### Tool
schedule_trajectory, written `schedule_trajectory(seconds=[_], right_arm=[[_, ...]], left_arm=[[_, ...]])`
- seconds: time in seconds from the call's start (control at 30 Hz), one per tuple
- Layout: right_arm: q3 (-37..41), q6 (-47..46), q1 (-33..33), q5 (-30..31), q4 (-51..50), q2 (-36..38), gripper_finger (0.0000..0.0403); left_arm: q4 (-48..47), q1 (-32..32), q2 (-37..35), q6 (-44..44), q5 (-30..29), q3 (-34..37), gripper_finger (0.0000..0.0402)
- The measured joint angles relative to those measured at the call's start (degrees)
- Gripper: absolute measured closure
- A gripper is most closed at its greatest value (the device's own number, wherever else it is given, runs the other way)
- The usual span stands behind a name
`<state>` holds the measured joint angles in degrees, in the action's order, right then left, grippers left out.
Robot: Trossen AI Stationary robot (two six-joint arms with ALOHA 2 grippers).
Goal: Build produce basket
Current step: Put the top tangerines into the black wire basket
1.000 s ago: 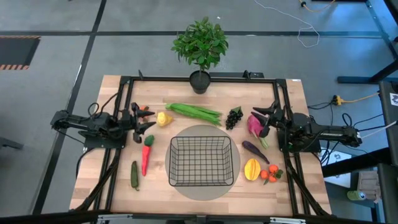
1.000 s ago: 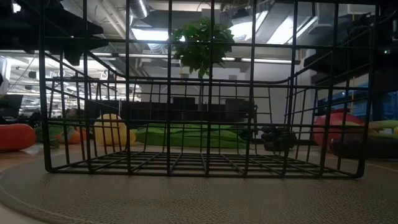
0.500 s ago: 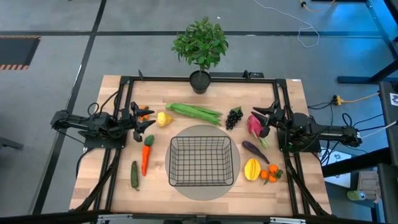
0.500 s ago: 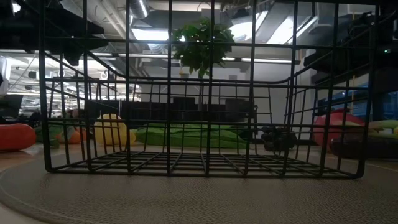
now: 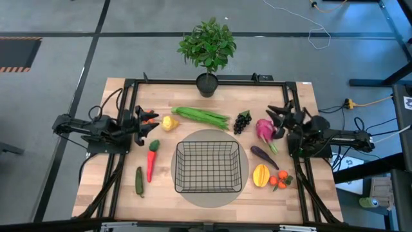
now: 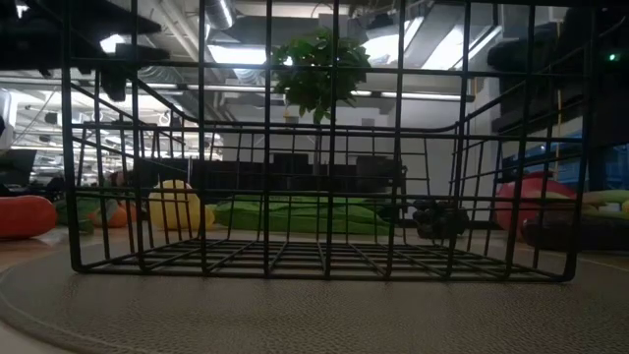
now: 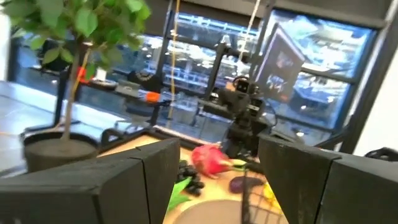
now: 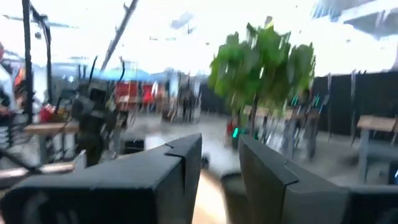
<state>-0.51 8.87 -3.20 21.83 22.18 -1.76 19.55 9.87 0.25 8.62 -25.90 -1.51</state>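
The black wire basket (image 5: 209, 167) stands by its flat bottom on a round grey mat (image 5: 243, 187) at the table's middle. Produce lies around it on the wood: green beans (image 5: 201, 116), lemon (image 5: 169, 122), red chili (image 5: 151, 161) and cucumber (image 5: 139, 181) to the left and far side; grapes (image 5: 242, 120), pink dragon fruit, eggplant (image 5: 264, 156), mango (image 5: 261, 174) and tomatoes (image 5: 280, 181) to the right. My left gripper (image 5: 152, 125) hovers open beside the lemon. My right gripper (image 5: 273, 116) hovers open by the dragon fruit. Both hold nothing.
A leafy potted plant (image 5: 207, 48) stands at the middle of the table's far edge. Black frame rails (image 5: 212, 82) run along the far edge and down both sides behind the arms. In the low view the basket's mesh (image 6: 314, 197) fills the foreground.
My right gripper has tipped upward and drawn a little toward the far edge, so that more of the dragon fruit now shows. My left gripper has rolled slightly in place. The produce and the basket have not moved.
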Motion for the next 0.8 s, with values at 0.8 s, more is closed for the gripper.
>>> schedule_trajectory(seconds=[0.8], right_arm=[[0.0, 3.9, -0.1, 40.0, 13.7, 0.0, 0.0293]], left_arm=[[12.0, 0.0, 0.4, -15.8, -3.6, -6.2, 0.0192]])
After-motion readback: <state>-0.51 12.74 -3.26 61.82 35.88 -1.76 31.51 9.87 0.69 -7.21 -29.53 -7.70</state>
